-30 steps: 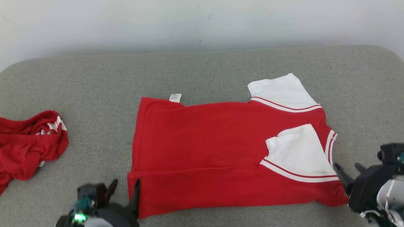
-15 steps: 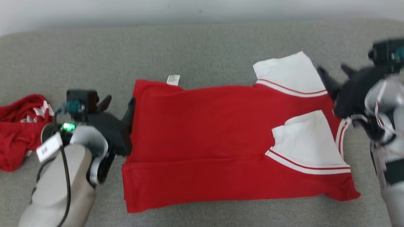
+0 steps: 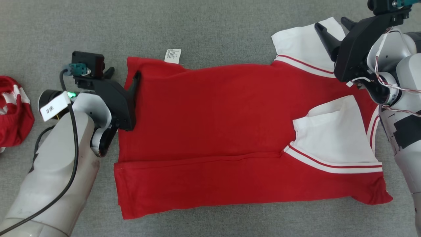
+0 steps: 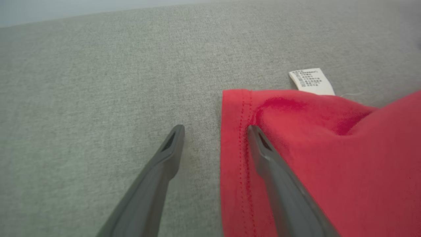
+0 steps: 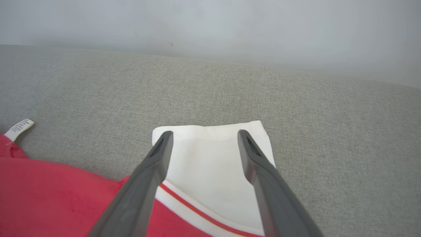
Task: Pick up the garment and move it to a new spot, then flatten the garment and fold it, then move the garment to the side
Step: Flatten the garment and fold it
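The garment [image 3: 213,125] is a red shirt with white sleeves, lying flat on the grey cushion with its near long edge folded over. My left gripper [image 3: 123,74] stands open at the shirt's far left corner; one finger rests on the red hem [image 4: 236,131], the other over bare cushion. A white care label [image 4: 310,81] sticks out beyond that corner. My right gripper [image 3: 333,25] is open above the far white sleeve [image 5: 210,164], its fingers astride the sleeve's cuff. The second white sleeve [image 3: 332,135] lies folded onto the red body.
Another red and white garment [image 3: 13,108] lies bunched at the left edge of the cushion. Grey cushion surface [image 3: 213,29] stretches beyond the shirt, and a pale wall [image 5: 230,26] rises behind the cushion's far edge.
The head camera has tilted down. Both arms have reached forward from the near edge to the shirt's far corners, left to the hem corner, right to the far sleeve. Both grippers stay open.
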Controlling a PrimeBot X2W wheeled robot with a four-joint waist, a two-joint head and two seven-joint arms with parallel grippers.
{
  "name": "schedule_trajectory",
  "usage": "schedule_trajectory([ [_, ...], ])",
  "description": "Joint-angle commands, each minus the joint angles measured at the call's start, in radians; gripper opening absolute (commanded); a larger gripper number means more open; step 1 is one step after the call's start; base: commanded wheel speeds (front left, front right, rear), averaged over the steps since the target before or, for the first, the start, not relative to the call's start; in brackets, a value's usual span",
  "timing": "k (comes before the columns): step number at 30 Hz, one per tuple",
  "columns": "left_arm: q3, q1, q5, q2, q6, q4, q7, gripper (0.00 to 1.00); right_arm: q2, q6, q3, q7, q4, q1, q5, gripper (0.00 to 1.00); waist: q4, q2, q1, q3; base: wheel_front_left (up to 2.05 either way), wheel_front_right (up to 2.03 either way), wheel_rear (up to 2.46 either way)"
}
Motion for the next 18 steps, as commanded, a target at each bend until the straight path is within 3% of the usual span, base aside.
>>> schedule_trajectory([
  [1, -0.004, -0.022, 0.005, -0.001, -0.007, 0.020, -0.006, 1.00, -0.010, 0.000, 0.015, -0.012, 0.016, -0.015, 0.011, 1.00, 0.003, -0.0003, -0.0003, 0.015, 0.00, 0.00, 0.00],
  [8, -0.034, -0.084, 0.010, -0.003, -0.049, 0.079, 0.034, 1.00, -0.048, 0.000, 0.064, -0.027, 0.091, -0.052, 0.046, 1.00, 0.004, -0.0003, -0.0003, 0.032, 0.00, 0.00, 0.00],
  [18, -0.043, -0.133, 0.014, 0.000, -0.043, 0.081, 0.030, 1.00, -0.078, 0.000, 0.098, -0.070, 0.153, -0.064, 0.091, 1.00, 0.014, -0.0003, -0.0003, 0.007, 0.00, 0.00, 0.00],
])
